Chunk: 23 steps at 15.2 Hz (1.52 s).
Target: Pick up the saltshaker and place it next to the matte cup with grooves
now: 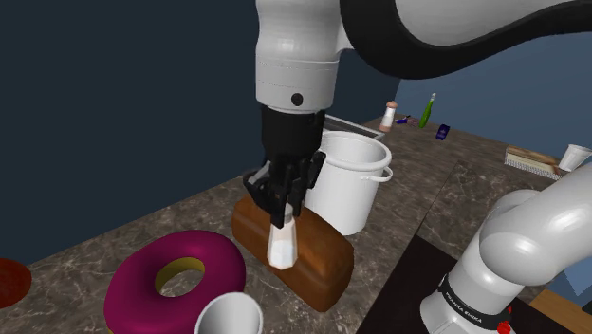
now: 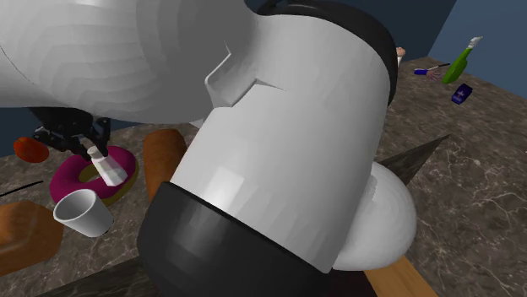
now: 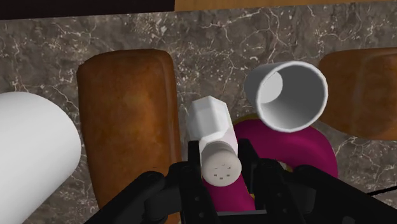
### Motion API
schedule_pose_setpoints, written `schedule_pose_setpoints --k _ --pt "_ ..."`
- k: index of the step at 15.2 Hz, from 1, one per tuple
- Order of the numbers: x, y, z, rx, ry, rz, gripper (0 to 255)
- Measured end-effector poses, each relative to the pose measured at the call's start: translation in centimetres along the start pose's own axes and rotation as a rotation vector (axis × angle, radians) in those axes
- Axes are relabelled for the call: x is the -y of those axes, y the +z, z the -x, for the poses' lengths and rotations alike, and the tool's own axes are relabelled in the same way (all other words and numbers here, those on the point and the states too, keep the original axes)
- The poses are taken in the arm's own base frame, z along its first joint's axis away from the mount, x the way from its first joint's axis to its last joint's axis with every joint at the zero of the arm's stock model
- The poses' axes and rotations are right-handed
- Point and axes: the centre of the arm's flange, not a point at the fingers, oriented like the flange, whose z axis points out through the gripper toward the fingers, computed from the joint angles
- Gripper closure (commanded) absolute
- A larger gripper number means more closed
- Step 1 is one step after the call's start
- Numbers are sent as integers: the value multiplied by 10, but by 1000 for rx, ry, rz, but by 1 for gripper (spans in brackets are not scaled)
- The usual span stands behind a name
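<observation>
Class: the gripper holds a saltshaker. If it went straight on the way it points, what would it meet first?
Probably the counter, in the gap between loaf and doughnut: the gripper, shut on the saltshaker, points down there. Depth is unclear; the saltshaker's base might graze the doughnut.

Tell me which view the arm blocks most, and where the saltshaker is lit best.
Second exterior view: the arm crowds the frame, saltshaker squeezed to its left. Shoulder view: the gripper hides its top. Wrist view: brightest, evenly lit.
</observation>
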Motion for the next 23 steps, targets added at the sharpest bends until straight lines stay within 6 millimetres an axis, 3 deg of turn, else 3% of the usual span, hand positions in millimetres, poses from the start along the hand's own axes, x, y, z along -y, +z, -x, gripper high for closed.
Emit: schedule_pose_setpoints --k 23 --pt "1 121 -1 0 0 0 255"
